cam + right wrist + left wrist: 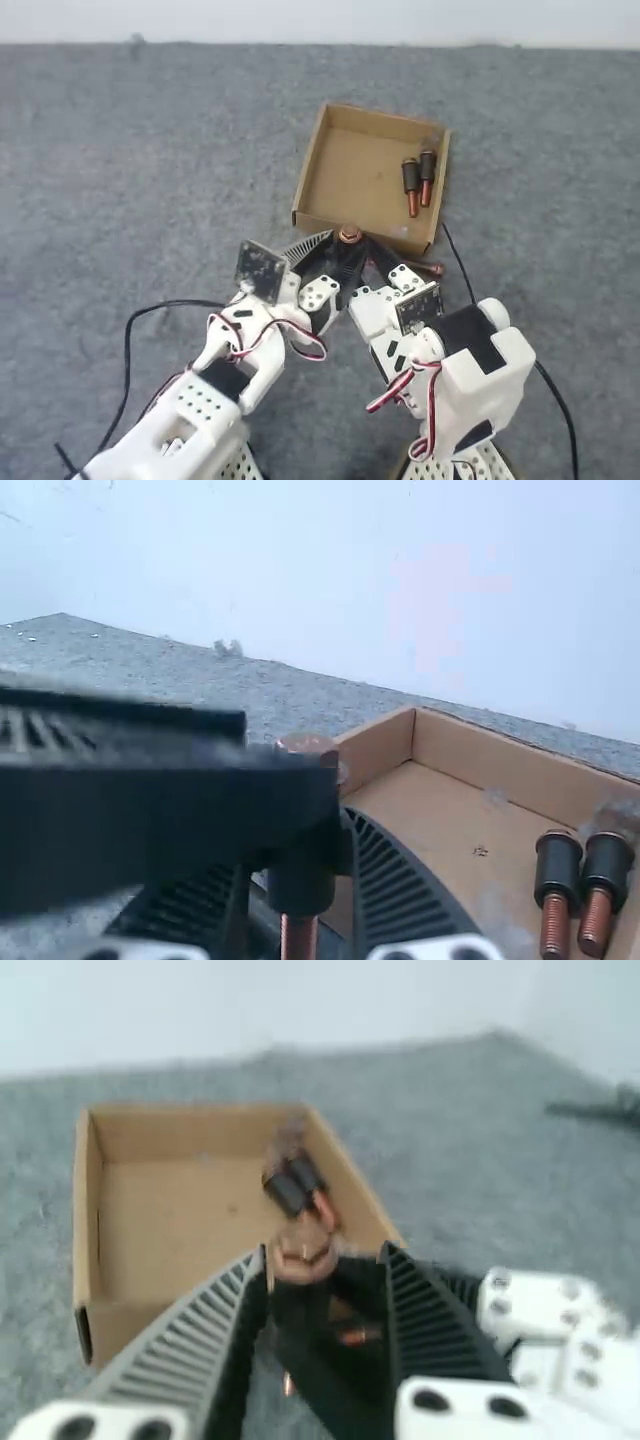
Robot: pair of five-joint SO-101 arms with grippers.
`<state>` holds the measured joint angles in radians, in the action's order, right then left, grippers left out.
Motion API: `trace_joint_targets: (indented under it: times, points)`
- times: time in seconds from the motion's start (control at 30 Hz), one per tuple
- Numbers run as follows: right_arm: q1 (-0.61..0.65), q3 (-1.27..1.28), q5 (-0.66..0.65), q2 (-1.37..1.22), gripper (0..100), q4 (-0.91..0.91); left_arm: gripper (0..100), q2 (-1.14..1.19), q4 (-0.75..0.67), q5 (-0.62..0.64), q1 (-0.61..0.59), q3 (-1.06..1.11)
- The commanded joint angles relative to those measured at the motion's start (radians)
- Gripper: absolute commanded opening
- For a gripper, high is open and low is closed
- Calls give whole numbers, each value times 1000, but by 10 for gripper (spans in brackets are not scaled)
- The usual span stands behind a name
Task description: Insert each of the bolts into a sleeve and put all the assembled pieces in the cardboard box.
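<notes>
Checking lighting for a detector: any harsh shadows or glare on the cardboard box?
High view: even light, no glare on the cardboard box, faint shade inside its walls. Left wrist view: box floor evenly lit. Right wrist view: no glare on the assembled pieces.

A bare robotics test bench — grey felt-like tabletop (120, 150) against a plain white wall (300, 20).

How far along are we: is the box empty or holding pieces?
Not empty: two assembled pieces lie side by side near one wall of the box.
</notes>
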<state>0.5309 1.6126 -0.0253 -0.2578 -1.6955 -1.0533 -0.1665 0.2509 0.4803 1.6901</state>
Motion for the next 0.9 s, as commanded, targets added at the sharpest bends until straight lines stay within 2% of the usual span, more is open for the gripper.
trace_joint_targets:
  times: [0.0,0.2,0.4,0.6,0.87]
  points:
    - [-19,20,-9,16,7,-27,166,-242,190,-3,-5,-8]
    - [-21,20,-11,16,7,-25,166,-552,451,0,-12,2]
    - [-67,6,-11,16,7,-27,156,-776,740,2,-157,-4]
    - [-145,-43,-11,16,7,-28,6,-760,862,2,-348,-5]
    - [-222,-190,-11,16,7,-21,15,-760,1094,-6,-578,-5]
